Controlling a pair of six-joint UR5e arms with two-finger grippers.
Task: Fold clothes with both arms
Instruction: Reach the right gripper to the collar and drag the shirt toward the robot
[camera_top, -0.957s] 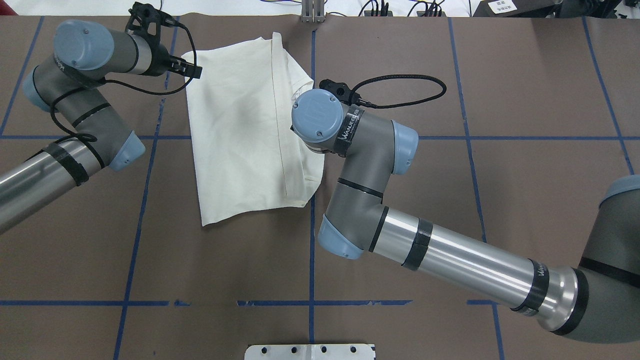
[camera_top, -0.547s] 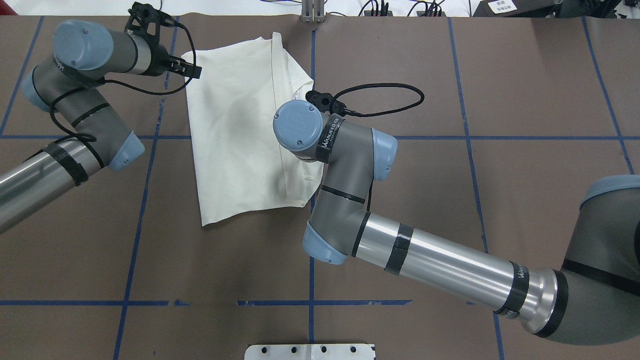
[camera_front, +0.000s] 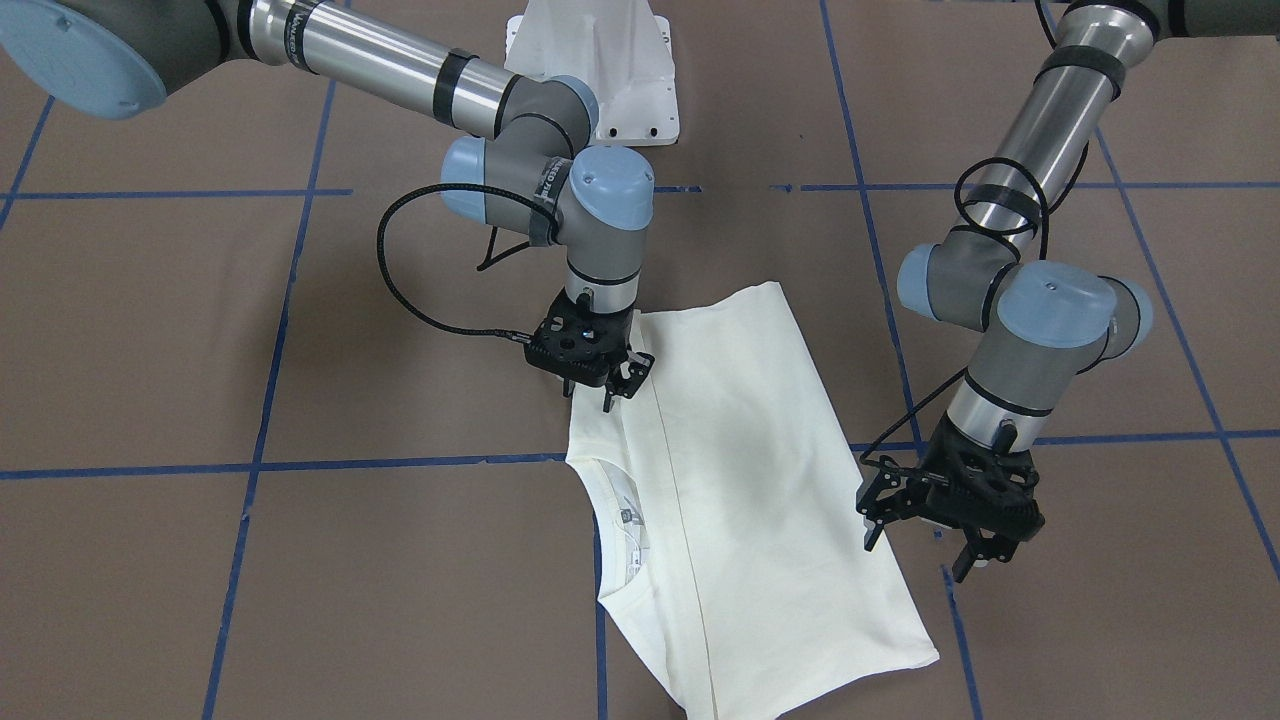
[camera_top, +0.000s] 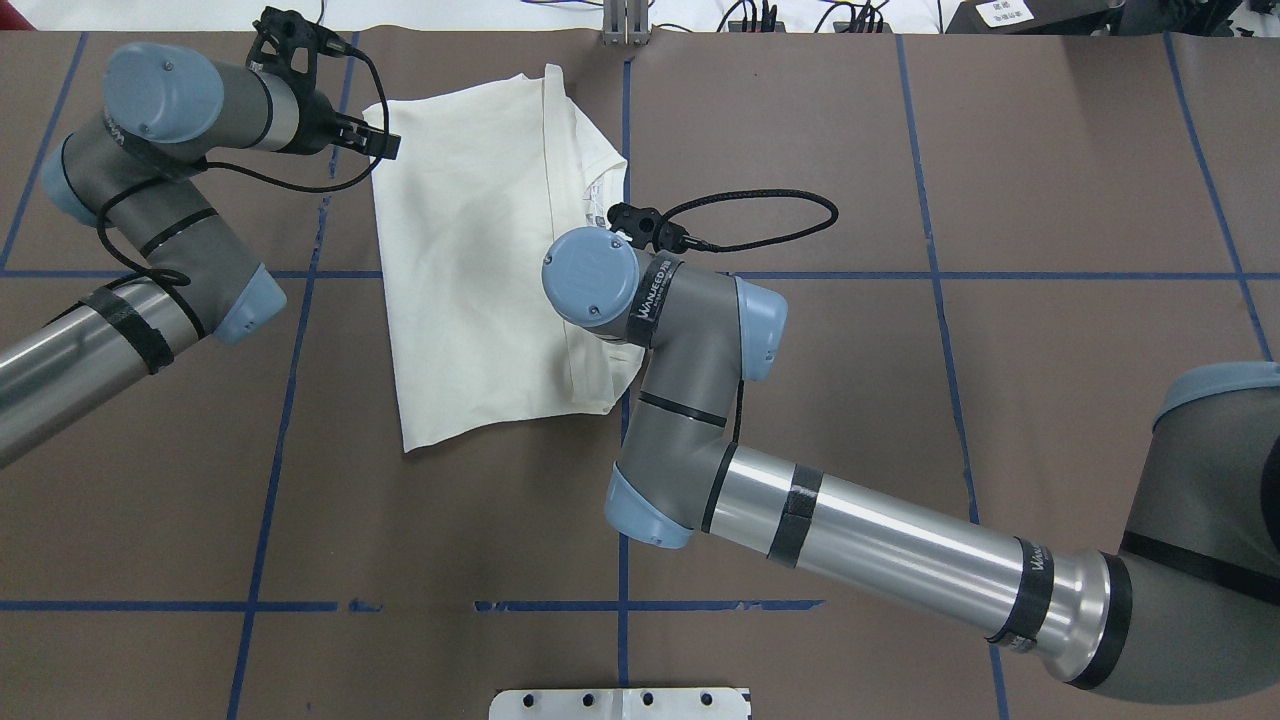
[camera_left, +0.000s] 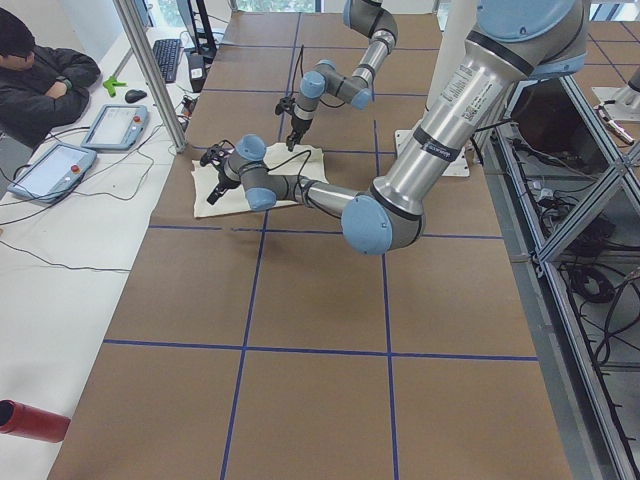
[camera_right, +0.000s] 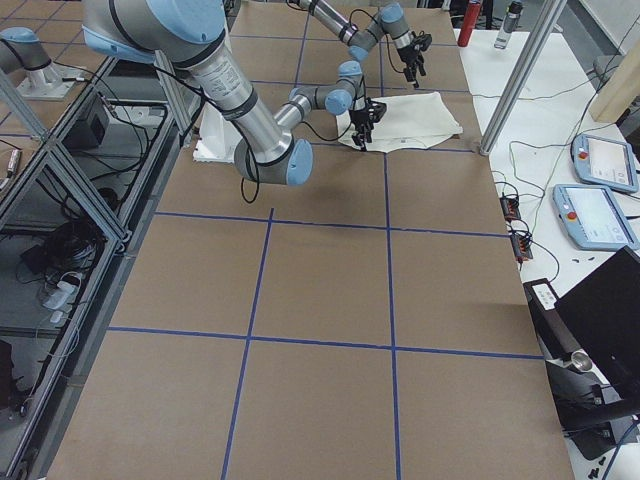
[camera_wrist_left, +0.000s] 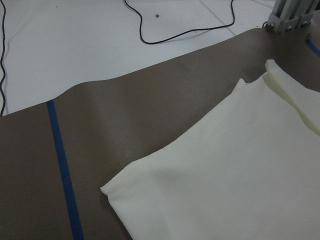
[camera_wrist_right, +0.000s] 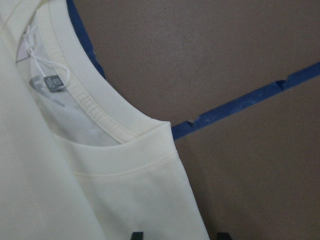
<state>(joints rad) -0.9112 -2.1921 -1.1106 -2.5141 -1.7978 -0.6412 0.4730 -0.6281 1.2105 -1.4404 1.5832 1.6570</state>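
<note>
The cream shirt (camera_front: 760, 480) lies folded on the brown table (camera_front: 300, 560), only its plain side showing, neck tag (camera_wrist_right: 54, 82) too blurry to read, with the right gripper (camera_front: 590, 400) about half open at its edge and the left gripper (camera_front: 916, 557) spread wide just beside it.

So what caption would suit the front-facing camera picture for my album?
Right black two-finger gripper and left gripper poised open near opposite edges of a folded cream-white T-shirt on brown table.

Grey-and-silver jointed arms (camera_top: 880, 540), light blue caps (camera_top: 590, 275), black bands (camera_top: 795, 510).
</note>
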